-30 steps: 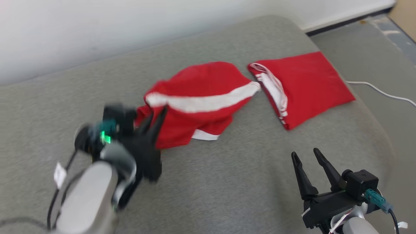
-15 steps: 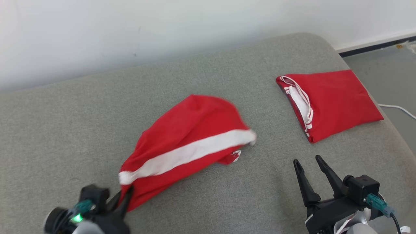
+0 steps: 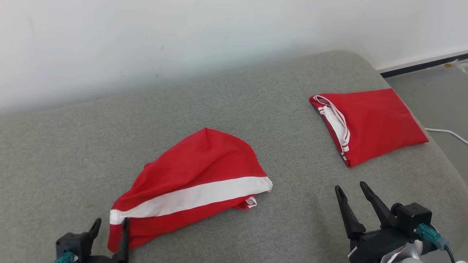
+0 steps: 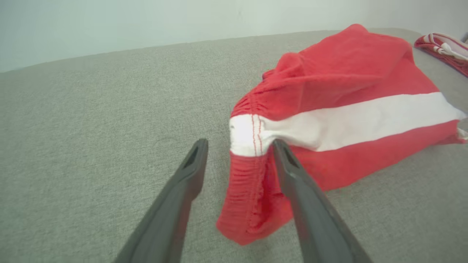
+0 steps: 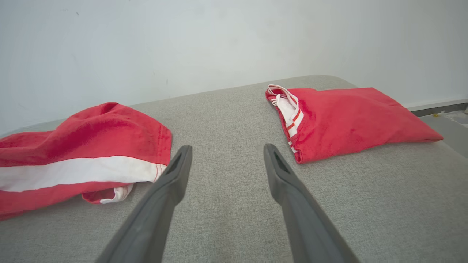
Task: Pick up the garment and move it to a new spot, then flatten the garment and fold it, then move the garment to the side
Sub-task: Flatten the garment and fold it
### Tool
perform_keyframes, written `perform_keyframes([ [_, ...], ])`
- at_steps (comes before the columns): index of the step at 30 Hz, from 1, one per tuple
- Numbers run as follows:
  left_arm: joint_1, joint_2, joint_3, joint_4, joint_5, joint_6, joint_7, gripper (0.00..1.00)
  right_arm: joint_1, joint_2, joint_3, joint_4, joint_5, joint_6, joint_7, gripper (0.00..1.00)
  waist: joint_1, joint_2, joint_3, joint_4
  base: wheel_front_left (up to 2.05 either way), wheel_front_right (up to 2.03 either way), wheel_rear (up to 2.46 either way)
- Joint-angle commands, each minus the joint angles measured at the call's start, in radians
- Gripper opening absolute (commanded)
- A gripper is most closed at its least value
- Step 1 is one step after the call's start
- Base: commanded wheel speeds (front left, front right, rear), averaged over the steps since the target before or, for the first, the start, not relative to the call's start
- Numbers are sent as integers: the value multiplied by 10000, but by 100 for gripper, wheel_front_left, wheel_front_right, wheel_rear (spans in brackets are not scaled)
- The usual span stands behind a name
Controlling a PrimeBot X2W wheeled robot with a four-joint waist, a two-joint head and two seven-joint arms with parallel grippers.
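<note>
The garment (image 3: pixel 193 179) is a crumpled pair of red shorts with a broad white stripe, lying on the grey cushion (image 3: pixel 256 102) at the near left. My left gripper (image 3: pixel 112 220) stands open at its near-left corner. In the left wrist view the gathered waistband end of the garment (image 4: pixel 329 73) sits loose between the spread fingers of the left gripper (image 4: pixel 239 141), against the right finger (image 4: pixel 292 175). My right gripper (image 3: pixel 350 186) is open over bare cushion at the lower right, with nothing in it. The right wrist view shows the right gripper (image 5: pixel 227 147) with the garment (image 5: pixel 91 135) to its left.
A second red garment (image 3: pixel 369 120), folded flat with white trim, lies at the cushion's far right (image 5: pixel 351 117). A white wall runs behind. Grey floor with a white cable (image 3: pixel 446 133) lies past the cushion's right edge.
My left gripper pulled the garment toward the near left of the cushion, then opened and let the waistband go. The head camera has shifted. The right gripper stayed open and still.
</note>
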Motion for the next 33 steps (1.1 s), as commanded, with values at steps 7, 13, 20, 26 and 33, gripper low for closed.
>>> perform_keyframes([
  [7,549,-540,666,-353,-504,314,-1254,100,301,-134,-415,-98,-28,-27,52,100,1,1,-234,321,0,0,0],
  [13,908,-1105,1652,-1326,-219,244,-1586,100,386,-209,-634,-163,-146,-27,96,100,1,1,-413,698,0,0,0],
  [20,1575,-2114,3091,-2562,816,-551,-1575,100,387,-250,-729,-79,-155,-27,73,100,1,1,-630,1176,0,0,0],
  [26,2055,-2627,3712,-2352,1358,-1469,-1571,100,445,-275,-782,51,-100,-27,79,100,1,1,-853,1503,0,0,0],
  [33,2413,-2978,4233,-1905,1717,-2072,-1572,100,633,-334,-849,147,-9,-27,83,100,1,1,-1060,1760,0,0,0],
])
